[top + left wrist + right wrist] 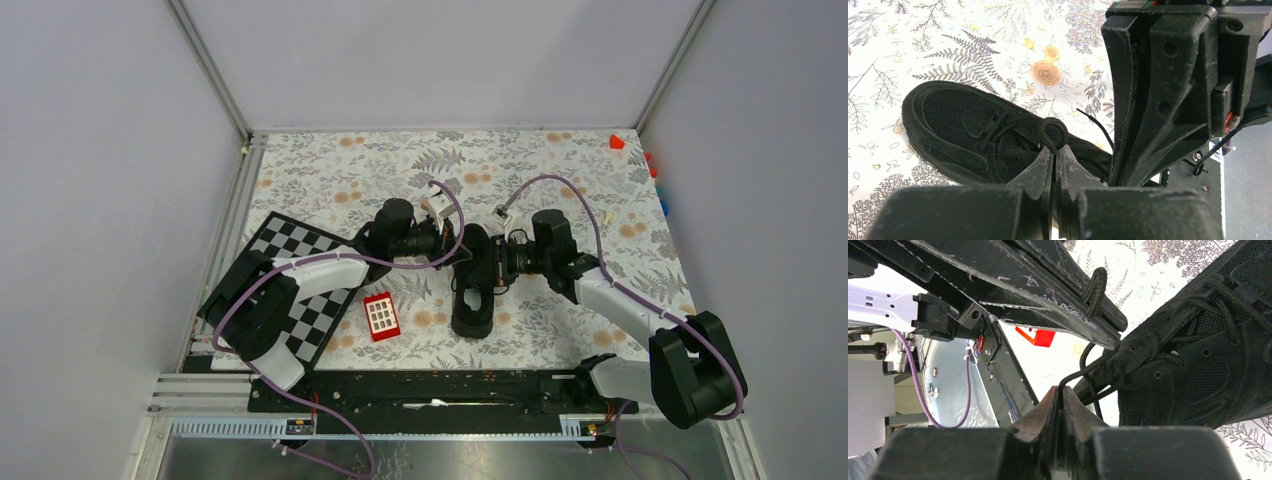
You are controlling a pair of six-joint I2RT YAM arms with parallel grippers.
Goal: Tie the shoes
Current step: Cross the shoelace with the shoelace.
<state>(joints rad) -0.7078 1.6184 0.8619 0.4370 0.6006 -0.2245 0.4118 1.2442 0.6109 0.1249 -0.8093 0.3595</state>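
A black low-top shoe [473,300] lies mid-table with its toe pointing away from the arm bases. The left wrist view shows its mesh toe [955,117] and the laces across it. My left gripper [1055,150] is shut on a loop of black lace [1054,131] just above the shoe. From the other side, my right gripper [1060,391] is shut on a thin lace strand [1083,369] that runs to the shoe [1198,365]. The two grippers [448,240] [500,262] meet close together over the shoe's laces. In the right wrist view the left gripper's fingers [1058,295] cross overhead, with the loop [1096,286] sticking out of them.
A small red block with a white grid [381,316] lies left of the shoe. A checkerboard [290,285] lies under the left arm. A red block [617,142] and other coloured pieces [655,172] sit at the far right edge. A metal rail [430,390] runs along the near edge.
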